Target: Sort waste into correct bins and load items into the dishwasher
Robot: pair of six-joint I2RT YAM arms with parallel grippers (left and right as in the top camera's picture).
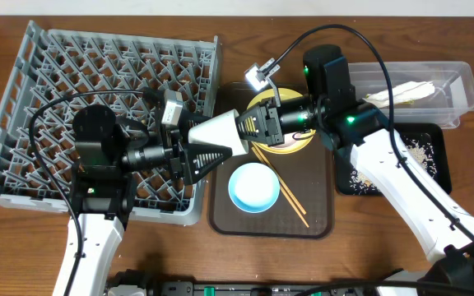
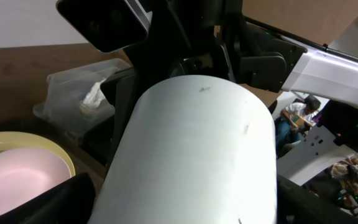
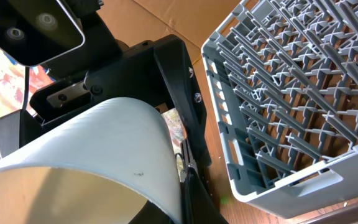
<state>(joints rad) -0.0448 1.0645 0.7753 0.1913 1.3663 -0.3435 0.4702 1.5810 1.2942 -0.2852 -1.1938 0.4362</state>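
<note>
The white cup [image 1: 220,131] hangs on its side in the air between the dish rack and the brown tray, and both grippers hold it. My left gripper [image 1: 212,141] is closed round its base end, and its outer wall [image 2: 191,155] fills the left wrist view. My right gripper [image 1: 251,125] pinches the cup's rim [image 3: 104,137] from the other side. The light blue bowl [image 1: 253,187] sits on the brown tray. The yellow plate [image 1: 293,145] lies mostly hidden under my right gripper. The napkin [image 1: 401,90] lies in the clear tub [image 1: 459,82]. Rice scraps [image 1: 422,152] lie in the black tray [image 1: 439,177]. The wrapper is out of view.
The grey dish rack [image 1: 97,74] stands at the left and shows no dishes in it; its corner [image 3: 278,124] is close beside the held cup. Two chopsticks [image 1: 285,187] lie across the brown tray [image 1: 319,222]. Cables run over the rack and above the plate.
</note>
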